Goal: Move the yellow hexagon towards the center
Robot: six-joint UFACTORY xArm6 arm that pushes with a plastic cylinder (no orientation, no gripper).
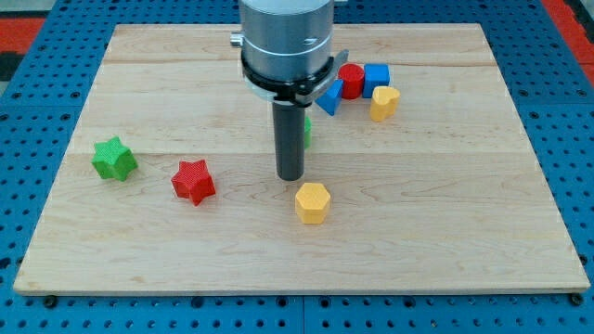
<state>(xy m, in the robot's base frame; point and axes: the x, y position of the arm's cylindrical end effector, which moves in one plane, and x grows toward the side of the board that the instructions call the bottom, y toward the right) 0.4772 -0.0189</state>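
Wooden board is seen lying on a blue pegboard surface. A yellow hexagon is found below the board's middle, just beneath my tip, from which it is separated by a narrow gap. No claw is fitted, so no open or closed state can be told; only the dark rod is shown. A red star and a green star are placed at the view's left. Near the view's top, a red cylinder, a blue cube, a blue block and a second yellow block are clustered. A green block is largely hidden behind the rod.
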